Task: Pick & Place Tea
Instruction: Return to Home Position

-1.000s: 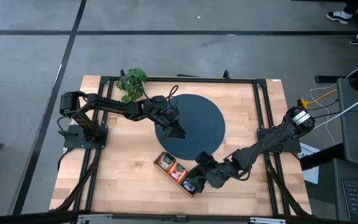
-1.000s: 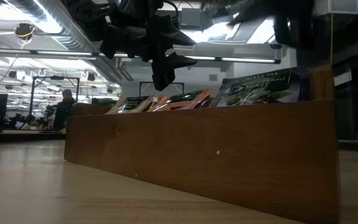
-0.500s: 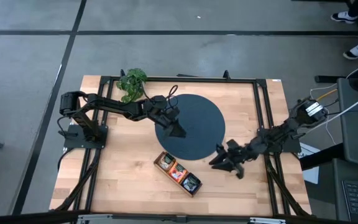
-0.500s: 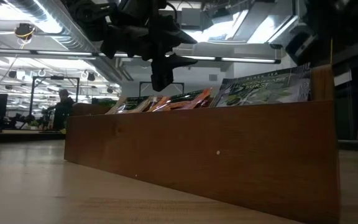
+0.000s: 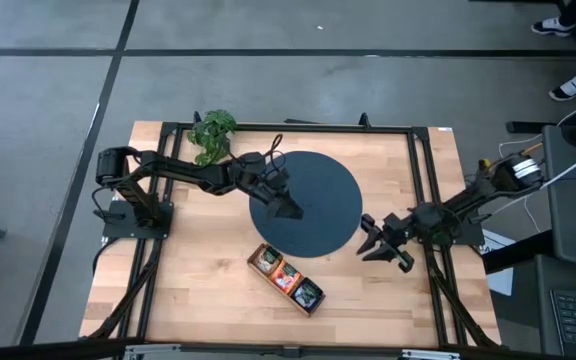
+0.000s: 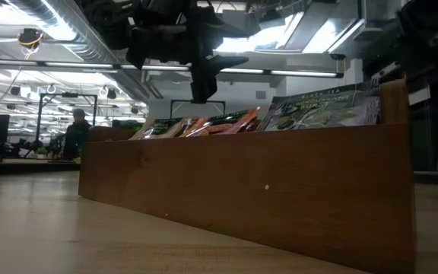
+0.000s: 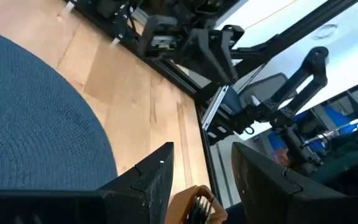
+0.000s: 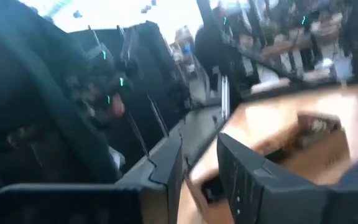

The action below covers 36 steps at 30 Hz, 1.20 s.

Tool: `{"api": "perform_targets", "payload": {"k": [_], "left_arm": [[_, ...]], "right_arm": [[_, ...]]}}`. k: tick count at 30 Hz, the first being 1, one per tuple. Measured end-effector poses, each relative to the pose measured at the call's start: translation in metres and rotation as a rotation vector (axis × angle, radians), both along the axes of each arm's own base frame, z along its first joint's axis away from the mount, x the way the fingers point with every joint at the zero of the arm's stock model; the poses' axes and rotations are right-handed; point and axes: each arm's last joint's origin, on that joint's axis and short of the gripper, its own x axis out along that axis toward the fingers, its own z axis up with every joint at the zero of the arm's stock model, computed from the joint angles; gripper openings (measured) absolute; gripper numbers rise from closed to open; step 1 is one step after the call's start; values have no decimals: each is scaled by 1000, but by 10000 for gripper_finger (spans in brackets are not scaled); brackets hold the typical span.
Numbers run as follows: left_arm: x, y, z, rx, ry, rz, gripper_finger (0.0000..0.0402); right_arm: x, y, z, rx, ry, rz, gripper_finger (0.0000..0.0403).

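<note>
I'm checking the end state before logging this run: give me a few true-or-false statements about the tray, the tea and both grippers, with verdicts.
1. The wooden tray lies on the dark round mat. False: it lies on the bare table, beside the mat's edge.
2. The left gripper hangs over the mat. True.
3. The right gripper holds a sachet. False: its fingers are apart and empty.
4. Sachets stand in the tray. True.
</note>
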Motion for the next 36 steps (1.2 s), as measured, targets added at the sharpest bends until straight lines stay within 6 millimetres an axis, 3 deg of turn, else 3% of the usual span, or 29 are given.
{"api": "perform_targets", "payload": {"k": [36], "left_arm": [[0,-1,-1,-119,69,27,157]], "right_arm": [[-36,-19,18,-241,-46,-12,102]]}}
